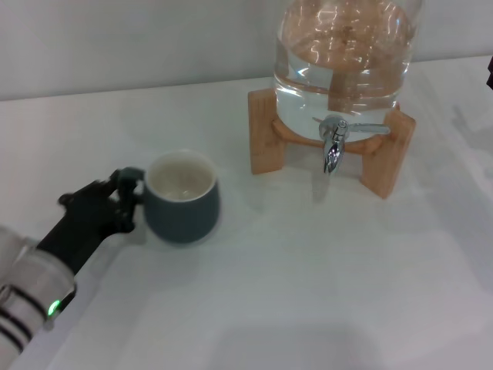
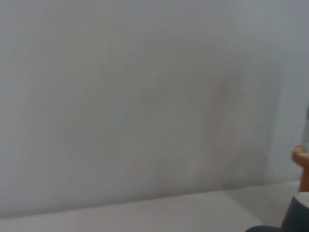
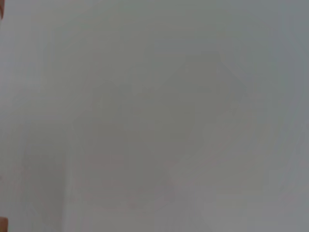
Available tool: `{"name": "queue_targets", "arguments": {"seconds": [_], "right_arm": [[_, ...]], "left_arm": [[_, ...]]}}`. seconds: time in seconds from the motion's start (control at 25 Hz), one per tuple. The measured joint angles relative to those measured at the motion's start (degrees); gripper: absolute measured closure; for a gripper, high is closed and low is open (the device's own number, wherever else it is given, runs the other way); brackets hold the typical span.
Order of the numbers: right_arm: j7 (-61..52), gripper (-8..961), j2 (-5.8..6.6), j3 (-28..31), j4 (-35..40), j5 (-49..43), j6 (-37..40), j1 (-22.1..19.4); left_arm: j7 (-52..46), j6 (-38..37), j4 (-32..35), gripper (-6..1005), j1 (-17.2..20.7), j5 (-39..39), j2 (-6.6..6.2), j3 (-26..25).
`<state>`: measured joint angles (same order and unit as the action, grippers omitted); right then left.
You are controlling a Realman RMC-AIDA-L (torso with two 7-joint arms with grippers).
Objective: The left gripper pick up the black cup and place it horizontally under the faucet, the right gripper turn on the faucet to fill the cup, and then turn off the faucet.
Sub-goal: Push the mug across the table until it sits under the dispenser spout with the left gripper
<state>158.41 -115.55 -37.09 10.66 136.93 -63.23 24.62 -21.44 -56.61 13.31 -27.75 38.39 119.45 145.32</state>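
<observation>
Spreading across most of the head view, the white bench (image 1: pixel 323 293) carries everything in sight, with a pale wall rising behind it. Next in size is the clear glass jar (image 1: pixel 343 58), filled with water and standing at the back of the bench, just right of centre, on its wooden stand (image 1: pixel 266 139), whose two legs straddle an open gap. At the front of the jar, low down between those legs, the faucet (image 1: pixel 333 146) points its chrome spout downward over bare bench, and its thin lever handle reaches out sideways toward the robot's right.

Reaching in from the near left corner is the left arm (image 1: pixel 23 297), white with black bands and a small green light glowing on it. At its end, the left hand (image 1: pixel 125 187) sits at the handle side of the black cup (image 1: pixel 182 199). Its fingers are narrowly set about the loop handle and appear to be gripping it, though the contact itself is hard to make out.

The black cup stands upright on the bench, mouth up, its cream interior showing. It lies well to the left of the wooden stand and nearer the robot than the faucet, so it is not beneath the spout.

The left wrist view shows mainly the pale wall, with a sliver of the wooden stand and a dark rounded edge at one side. The right wrist view shows only a plain pale surface, and only a dark tip of the right hand appears, at the right edge of the head view.
</observation>
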Motion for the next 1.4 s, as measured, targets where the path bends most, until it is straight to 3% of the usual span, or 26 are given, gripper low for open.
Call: {"name": "queue_targets", "arguments": {"seconds": [0.4, 0.92, 1.4], "right_arm": [[-0.21, 125, -0.27, -0.17, -0.22, -0.01, -0.23, 1.00], [-0.20, 125, -0.29, -0.21, -1.05, 0.00, -0.36, 1.46], [0.05, 126, -0.29, -1.45, -1.05, 0.00, -1.42, 2.20]], "left_arm": [[0.14, 10.27, 5.64, 860, -7.18, -3.70, 0.56, 0.29], [-0.99, 12.86, 9.51, 861, -7.95, -4.79, 1.13, 2.63], [-2.97, 19.67, 10.27, 862, -12.22, -4.39, 1.14, 5.06]]}}
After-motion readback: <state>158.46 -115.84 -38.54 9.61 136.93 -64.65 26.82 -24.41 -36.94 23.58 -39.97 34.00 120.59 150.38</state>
